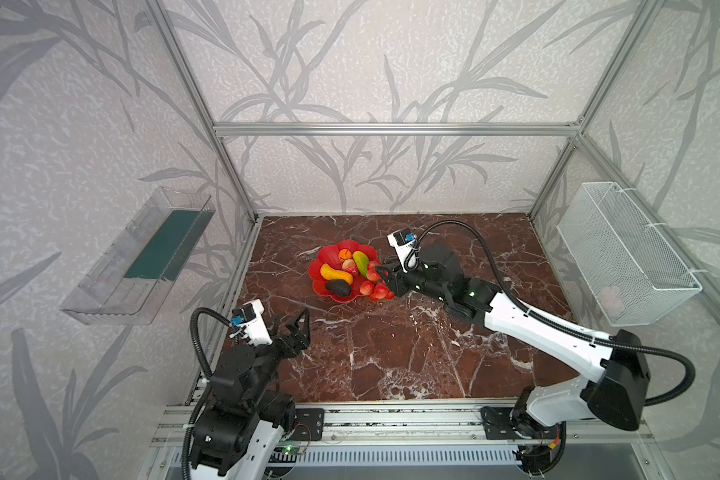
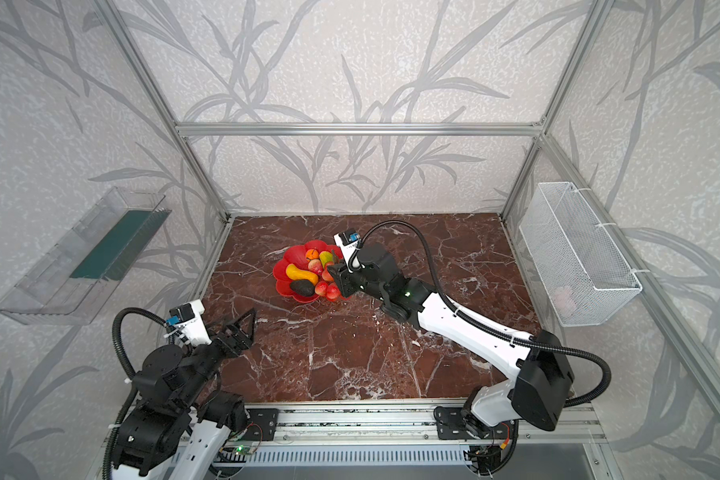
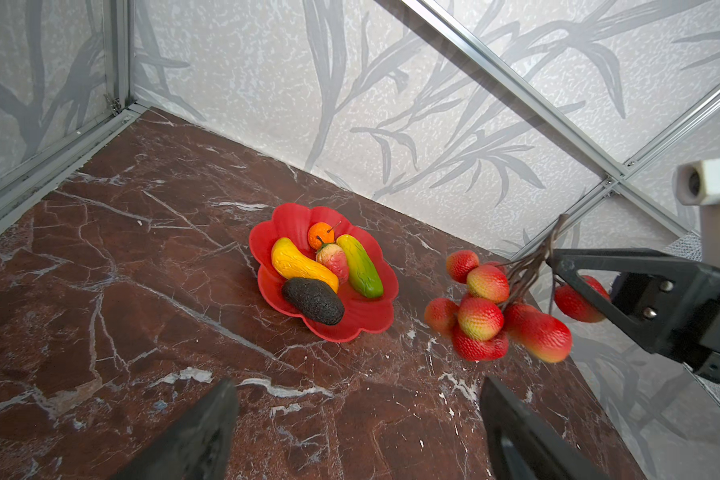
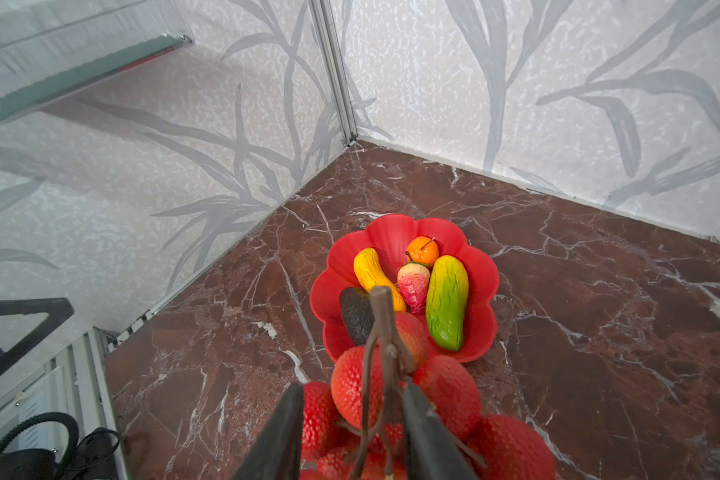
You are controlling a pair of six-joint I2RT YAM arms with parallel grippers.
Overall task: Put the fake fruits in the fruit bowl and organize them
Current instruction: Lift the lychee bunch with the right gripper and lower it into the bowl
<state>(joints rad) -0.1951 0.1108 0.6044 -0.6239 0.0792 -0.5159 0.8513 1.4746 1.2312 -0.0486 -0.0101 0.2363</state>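
Top views: we see the red bowl (image 1: 323, 286) on the marble table (image 1: 391, 353), already holding five fruits. The right gripper (image 1: 385, 279) carries the berry cluster (image 1: 376, 287) at the bowl's near-right edge. The left gripper (image 2: 242, 326) idles, jaws apart, well away.

Left wrist: the cluster (image 3: 495, 307) hangs by its twigs, clear of the table, beside the bowl (image 3: 366, 320).

Right wrist: jaws clamped on the twig stem (image 4: 385, 353); avocado (image 4: 356, 313) just beyond.

We judge this the last placement. Next: carry over the open near side, lower, release.
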